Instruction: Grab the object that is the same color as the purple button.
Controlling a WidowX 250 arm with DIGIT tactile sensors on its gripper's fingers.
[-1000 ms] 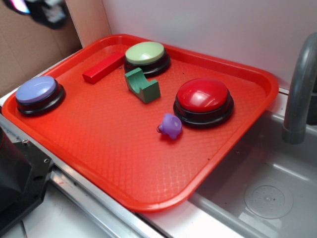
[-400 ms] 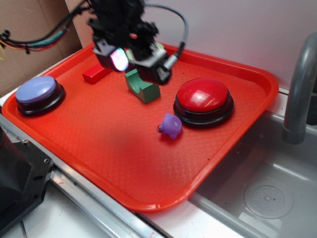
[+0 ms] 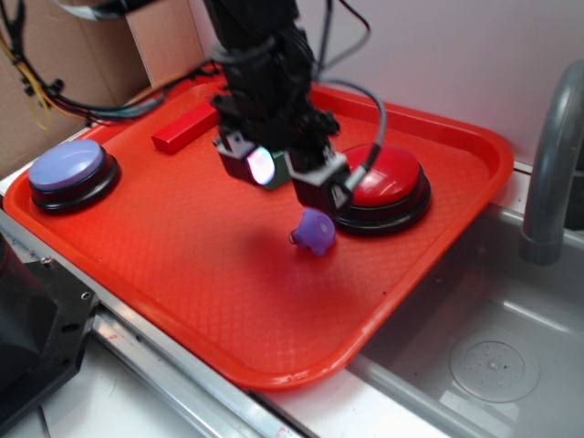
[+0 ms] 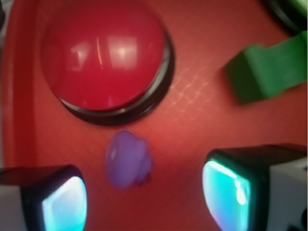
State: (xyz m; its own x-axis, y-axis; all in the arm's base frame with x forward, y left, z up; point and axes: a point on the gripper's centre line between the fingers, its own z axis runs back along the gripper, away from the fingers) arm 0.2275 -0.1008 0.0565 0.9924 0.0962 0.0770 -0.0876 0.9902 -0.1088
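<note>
A red tray [image 3: 438, 265] rests on a counter beside a sink, and above its middle hangs a black robot arm ending in its end effector [image 3: 294, 173], whose two fingers stand apart with nothing between them. The task's thing, a tiny purple cup-like toy [image 3: 314, 230], lies on the bare tray floor just below and slightly toward the sink side of the end effector, not touching it. It sits close beside the front edge of the large red button [image 3: 381, 182], apparently with only a thin gap. In the wrist view the purple toy [image 4: 127, 159] appears between the two glowing finger pads, much nearer the left pad [image 4: 62, 199] than the right pad [image 4: 226, 187], so it is off centre in the gap. The toy looks tipped on its side, with its longer axis running toward the red button [image 4: 106, 53] and a small nub, probably its handle, poking toward the right pad. The purple button [image 3: 66, 166], with its pale lavender top, sits at the tray's far left corner, well apart from both the toy and the arm. A green notched block [image 4: 264, 70] lies off to one side, clear of the fingers. By this layout, the coming move likely calls for a small sideways shift to centre the toy, then a straight descent; the red button's nearness leaves little room on that side.
</note>
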